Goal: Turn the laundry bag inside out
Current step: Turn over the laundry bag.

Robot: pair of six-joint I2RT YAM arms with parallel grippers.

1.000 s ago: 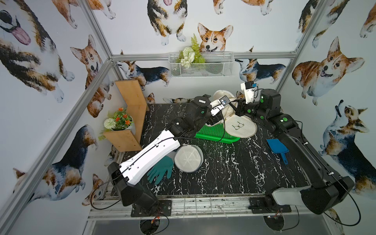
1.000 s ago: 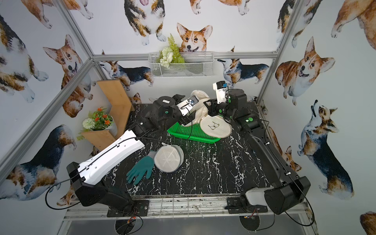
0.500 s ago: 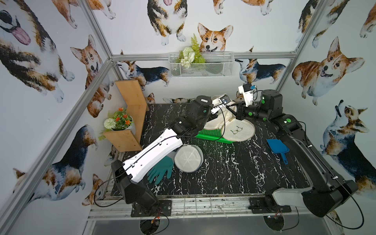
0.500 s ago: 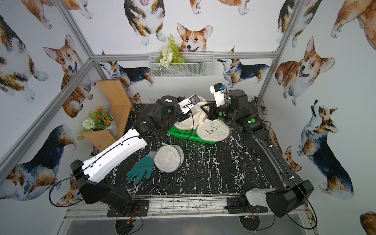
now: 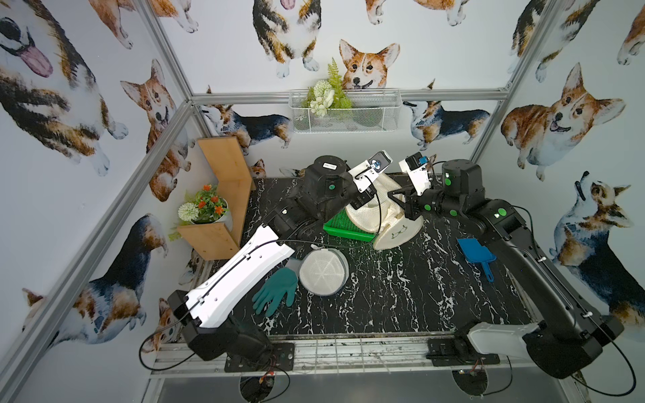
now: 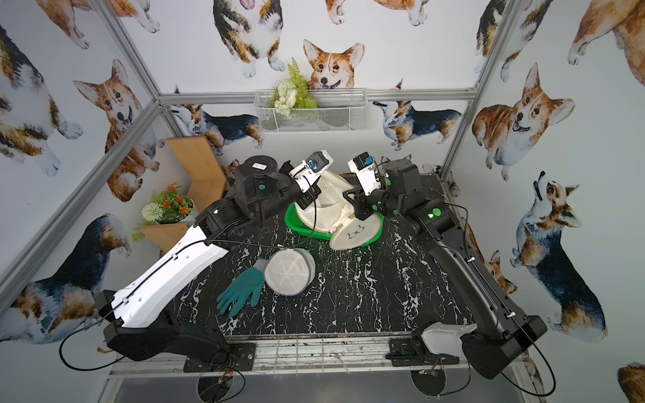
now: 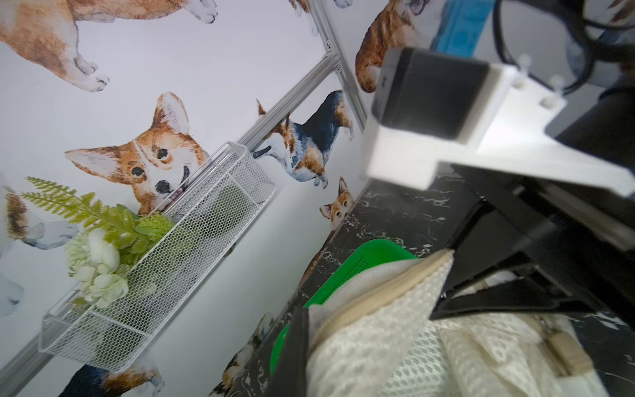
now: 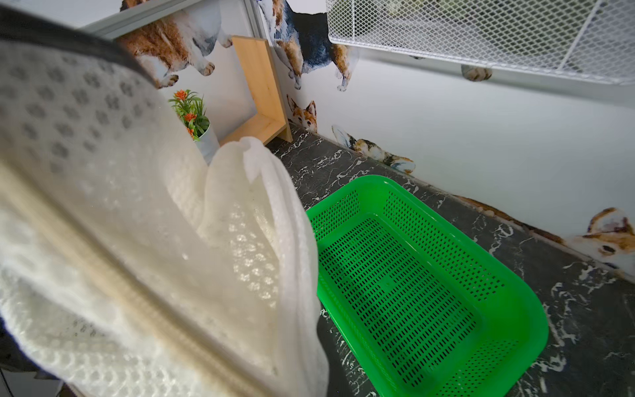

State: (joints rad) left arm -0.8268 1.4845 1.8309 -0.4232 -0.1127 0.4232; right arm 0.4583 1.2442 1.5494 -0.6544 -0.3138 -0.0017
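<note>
Now the left gripper point(image 5: 364, 202) and right gripper point(image 5: 405, 206) each pinch the laundry bag point(image 5: 368, 219), seemingly at its zippered mouth, so next they must spread it and roll it back.

Green basket point(image 5: 343, 226) mostly hidden under laundry bag point(image 5: 363, 218), glove point(image 5: 275, 293) cuff partly beneath round mesh pouch point(image 5: 323, 272), bag mesh blurred in right wrist view

The laundry bag point(image 8: 137, 213) is showing as soft, matt cream mesh cloth with a beige woven zip tape. The green basket point(image 8: 536, 330) is gleaming as smooth, glossy perforated plastic, and the table point(image 5: 401, 296) is looking like black, white-veined marble.
</note>
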